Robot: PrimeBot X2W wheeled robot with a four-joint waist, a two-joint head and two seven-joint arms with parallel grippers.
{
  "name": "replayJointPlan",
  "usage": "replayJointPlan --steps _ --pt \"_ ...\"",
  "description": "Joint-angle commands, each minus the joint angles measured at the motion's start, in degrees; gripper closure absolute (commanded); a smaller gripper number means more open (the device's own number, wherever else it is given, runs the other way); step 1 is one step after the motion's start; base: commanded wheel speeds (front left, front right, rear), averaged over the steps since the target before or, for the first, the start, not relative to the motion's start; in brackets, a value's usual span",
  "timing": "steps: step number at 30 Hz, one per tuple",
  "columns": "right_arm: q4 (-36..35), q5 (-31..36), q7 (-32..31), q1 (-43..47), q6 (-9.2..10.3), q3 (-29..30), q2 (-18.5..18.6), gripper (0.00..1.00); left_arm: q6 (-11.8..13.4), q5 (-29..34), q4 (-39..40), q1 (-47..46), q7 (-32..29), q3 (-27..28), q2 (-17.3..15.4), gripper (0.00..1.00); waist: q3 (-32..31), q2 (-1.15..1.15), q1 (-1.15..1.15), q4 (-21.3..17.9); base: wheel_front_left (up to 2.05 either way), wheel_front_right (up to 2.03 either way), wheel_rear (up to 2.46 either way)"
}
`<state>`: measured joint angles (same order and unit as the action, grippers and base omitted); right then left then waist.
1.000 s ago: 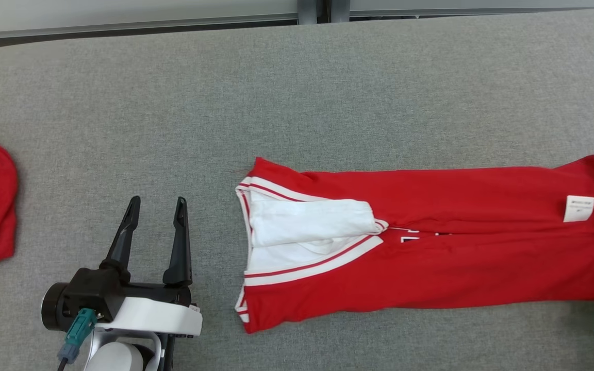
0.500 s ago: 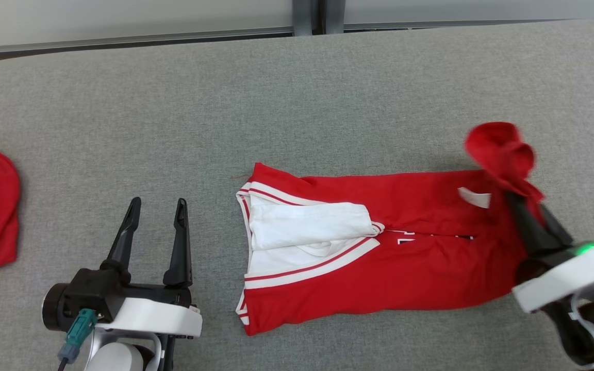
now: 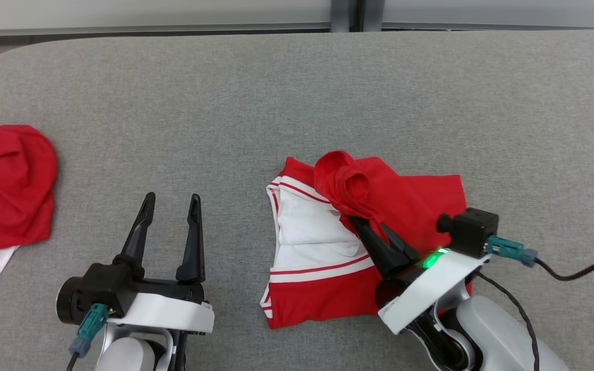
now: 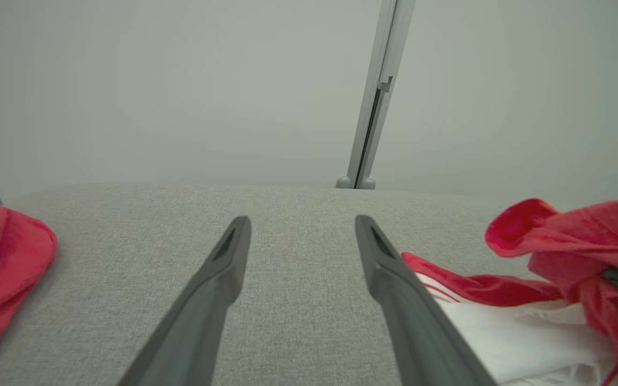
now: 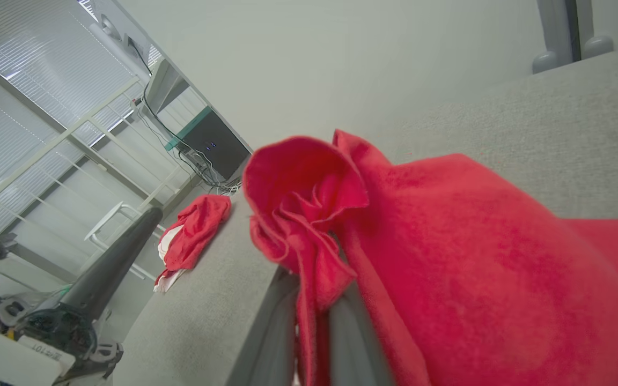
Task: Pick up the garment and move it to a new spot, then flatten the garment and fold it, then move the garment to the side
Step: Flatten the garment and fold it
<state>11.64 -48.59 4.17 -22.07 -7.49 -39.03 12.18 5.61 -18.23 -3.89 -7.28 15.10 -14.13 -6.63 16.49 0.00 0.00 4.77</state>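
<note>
Now you can see the garment (image 3: 323,252) on the grey tabletop (image 3: 276,93), a little right of the middle in the head view. It is red, with a white panel and red-and-white striped bands, and the side with the white panel faces left. Its right part lies turned over the rest, so that a bunched red end stands above the white panel.

Your right end effector (image 3: 369,226) is clenched on this bunched end. The two dark fingers are close together with red cloth pressed between them, and the fabric hangs over the fingertips and hides them. In the right wrist view you see the same grip from near: the fingers (image 5: 266,332) rise from the bottom edge with a strip of cloth between them, and the garment (image 5: 448,257) spreads to the right of them. A green light (image 3: 433,257) shines on the right wrist.

Your left end effector (image 3: 171,198) is released. Its fingers stand wide apart, pointing up the head view, and nothing is between them. It is over bare tabletop, left of the garment and apart from it. In the left wrist view the garment (image 4: 556,252) shows at the right side.

A second red cloth (image 3: 11,190) lies crumpled at the left edge of the tabletop, well apart from the garment, with some white at its lower end.
</note>
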Motion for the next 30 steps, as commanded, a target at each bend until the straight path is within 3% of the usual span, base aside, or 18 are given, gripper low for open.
replayJointPlan --steps 1,5,8,9,10,16,20,30 --pt "0.8 0.1 0.9 -0.9 0.0 0.0 0.3 1.0 -0.1 0.1 -0.1 -0.8 0.0 0.1 -0.1 0.0 0.2 0.0 0.0 0.4 0.0 0.0 0.0" --pt "5.2 -2.3 3.1 -2.5 0.0 -2.5 -1.4 1.0 -0.5 0.5 -0.1 -0.9 0.0 0.4 0.4 0.0 0.5 0.0 0.0 0.9 0.0 0.0 0.0" --pt "7.0 -3.6 4.3 -3.9 0.0 -4.9 -1.6 0.38 -0.5 0.6 -0.2 -0.9 0.0 0.6 0.7 0.0 0.6 0.0 0.0 0.9 0.0 0.0 0.0" --pt "7.6 -4.0 4.7 -4.2 0.0 -5.8 -1.6 0.09 -0.6 0.6 -0.2 -0.8 0.0 0.6 0.8 0.0 0.6 0.0 0.0 0.8 0.0 0.0 0.0" --pt "7.9 -4.3 5.1 -4.6 0.0 -6.7 -1.6 0.0 -0.6 0.7 -0.3 -0.8 0.0 0.7 0.9 0.0 0.6 0.0 0.0 0.7 0.0 0.0 0.0" --pt "4.9 -5.0 8.7 -7.6 0.0 -12.2 0.0 0.0 -1.0 1.2 -0.4 -0.8 0.1 1.1 1.2 0.0 0.7 0.0 0.0 0.0 0.0 0.0 0.0" --pt "0.5 -2.8 10.8 -8.3 0.0 -10.0 3.1 0.0 -1.0 1.8 -0.4 -0.3 0.1 1.6 1.1 0.0 0.5 0.0 0.0 -1.1 0.0 0.0 0.0" --pt "-4.5 18.5 11.1 4.5 0.0 22.5 5.5 0.0 -0.8 2.5 -0.5 0.8 0.1 2.3 0.5 0.0 -1.0 0.0 0.0 -3.1 0.0 0.0 0.0"
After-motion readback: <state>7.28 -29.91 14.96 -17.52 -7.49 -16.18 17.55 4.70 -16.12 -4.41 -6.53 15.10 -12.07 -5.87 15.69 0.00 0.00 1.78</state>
